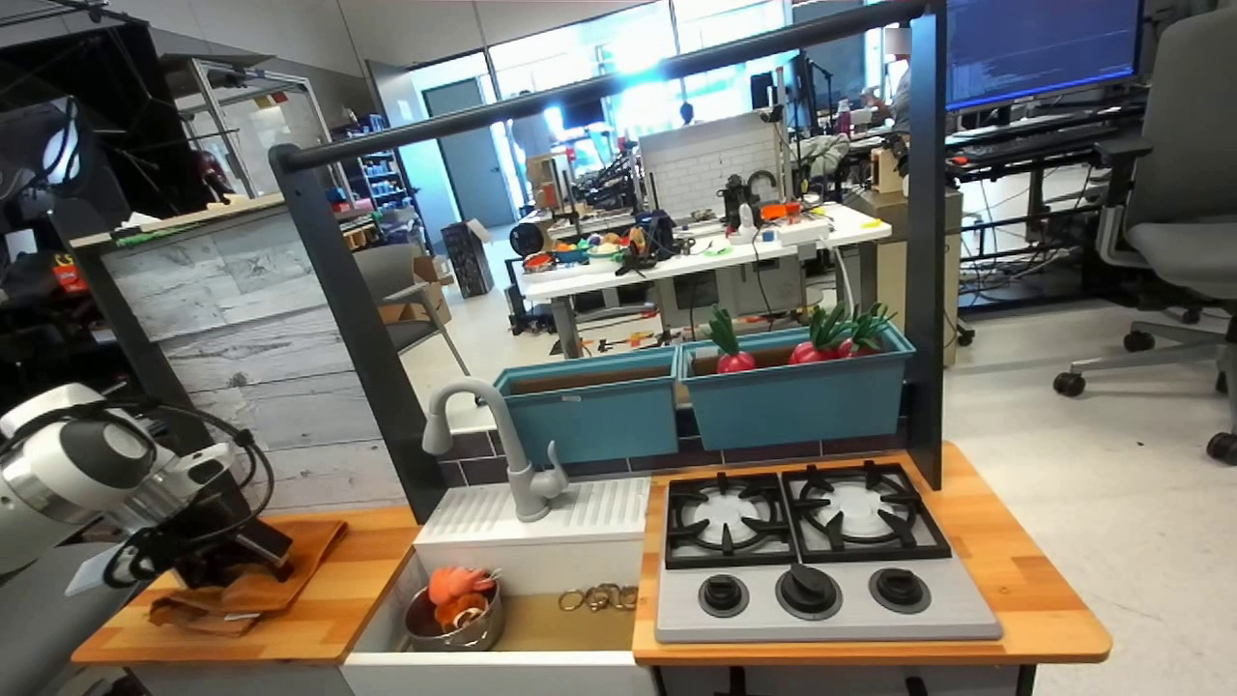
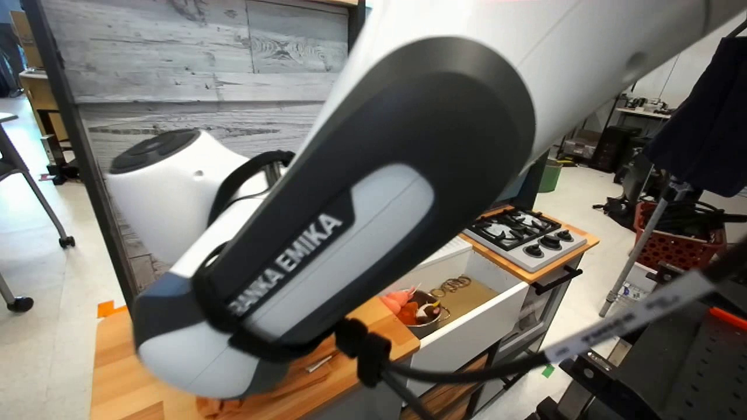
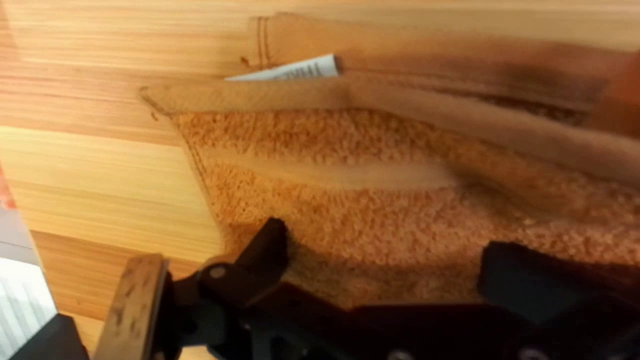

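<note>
An orange-brown towel (image 3: 350, 220) lies folded and rumpled on the wooden counter (image 3: 100, 180). A white tag (image 3: 300, 69) sticks out between its layers. In the wrist view my gripper (image 3: 385, 250) is open, its two black fingertips wide apart over the towel's near part. Towel cloth shows between the fingers; I cannot tell whether the tips touch it. In an exterior view the gripper (image 1: 242, 561) points down at the towel (image 1: 314, 556) on the left counter. The towel's edge (image 2: 219, 406) also shows in an exterior view, where the arm hides the gripper.
A sink (image 1: 570, 556) beside the counter holds a metal pot (image 1: 483, 628) with orange and pink items, plus several rings (image 1: 599, 597). A faucet (image 1: 527, 483), stove (image 1: 831, 604) and teal planters (image 1: 792, 401) stand beyond. A grey plank panel (image 1: 280, 396) rises behind the towel.
</note>
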You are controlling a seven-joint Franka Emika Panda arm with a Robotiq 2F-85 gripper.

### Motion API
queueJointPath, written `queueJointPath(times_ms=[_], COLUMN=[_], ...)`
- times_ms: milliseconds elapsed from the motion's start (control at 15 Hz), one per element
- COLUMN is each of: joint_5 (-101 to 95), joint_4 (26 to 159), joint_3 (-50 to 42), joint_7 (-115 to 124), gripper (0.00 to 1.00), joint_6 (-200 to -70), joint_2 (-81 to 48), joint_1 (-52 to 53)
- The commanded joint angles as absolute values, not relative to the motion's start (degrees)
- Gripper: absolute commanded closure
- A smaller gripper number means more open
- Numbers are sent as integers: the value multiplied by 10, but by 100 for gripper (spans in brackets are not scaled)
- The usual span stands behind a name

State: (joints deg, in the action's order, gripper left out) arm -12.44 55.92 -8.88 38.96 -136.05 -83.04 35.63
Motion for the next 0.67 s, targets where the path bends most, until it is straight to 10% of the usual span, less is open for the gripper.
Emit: queueJointPath(times_ms=[0,600], joint_5=[-114,-172], joint_4=[640,629], joint_3=[-98,-77], joint_7=[398,357], gripper=[0,0], joint_6=[-1385,-1450], joint_2=[-812,-831], joint_1=[314,367])
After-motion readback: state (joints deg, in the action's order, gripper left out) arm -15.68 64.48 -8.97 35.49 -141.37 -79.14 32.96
